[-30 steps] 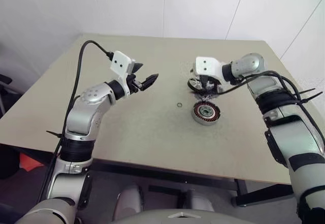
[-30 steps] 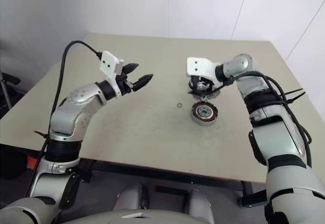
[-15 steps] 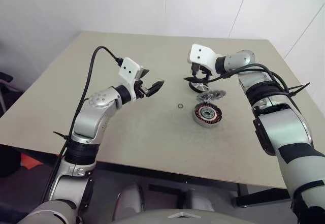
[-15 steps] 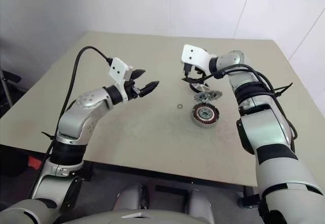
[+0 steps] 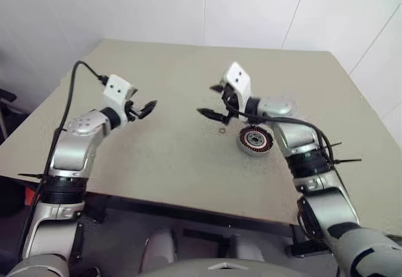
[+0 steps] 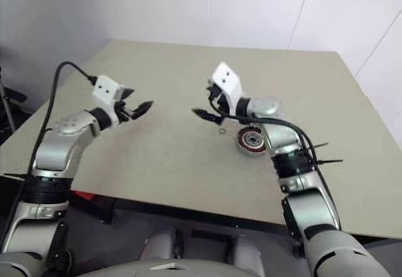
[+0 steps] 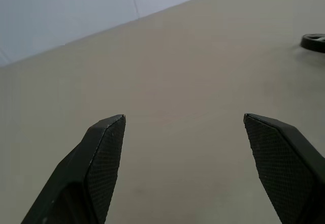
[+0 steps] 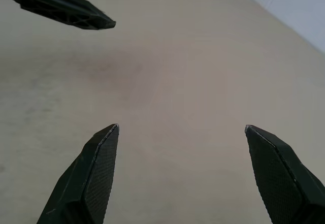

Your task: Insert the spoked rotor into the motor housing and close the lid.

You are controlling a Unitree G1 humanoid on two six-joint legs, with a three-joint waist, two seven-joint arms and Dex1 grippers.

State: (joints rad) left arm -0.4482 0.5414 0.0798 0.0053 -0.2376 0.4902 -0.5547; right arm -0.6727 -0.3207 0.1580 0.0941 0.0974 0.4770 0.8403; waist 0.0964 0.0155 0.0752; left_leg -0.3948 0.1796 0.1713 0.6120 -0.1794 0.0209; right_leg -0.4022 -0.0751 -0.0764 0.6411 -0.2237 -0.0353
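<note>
Look to the left first. Your left arm is bent up over the table [image 5: 157, 164], and its elbow hangs past the near left edge. The left gripper [image 5: 142, 109] is up in the air, above the left half of the table. It points toward the middle and a little down. Its two black fingers [image 7: 104, 148] are spread apart, and there is nothing between them, just bare table under them.

Now look at the middle. Your right arm comes in from the near right side and bends across. The right gripper [image 5: 211, 103] is in the air near the middle of the table. It points to the left, toward the other gripper. Its two fingers [image 8: 99, 155] are spread wide too, and they hold nothing. The two grippers face each other and are well apart.

Just under the right gripper, a tiny metal ring [image 5: 222, 130] lies flat on the table.

A bit more to the right sits the motor housing [image 5: 254, 139]. It rests flat on the table, just beside the right forearm, with its copper ring and dark middle facing up.
</note>
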